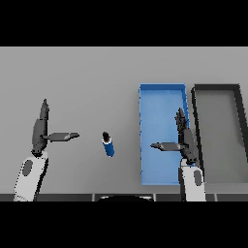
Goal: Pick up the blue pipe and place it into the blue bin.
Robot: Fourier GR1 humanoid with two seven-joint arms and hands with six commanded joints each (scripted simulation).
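Blue pipe [108,145] lies on the grey counter [87,77], untouched, between the two arms and left of the blue bin [144,135]. Beside that sits a dark bin [195,111]. The left robot hand [42,131] hovers near the pipe, fingers straight, thumb out. The right robot hand [183,138] hangs likewise spread above the blue bin. Best to reach across the pipe's narrow width and close evenly at its middle, so it doesn't roll.

Even, flat light, soft blur, faint shadows
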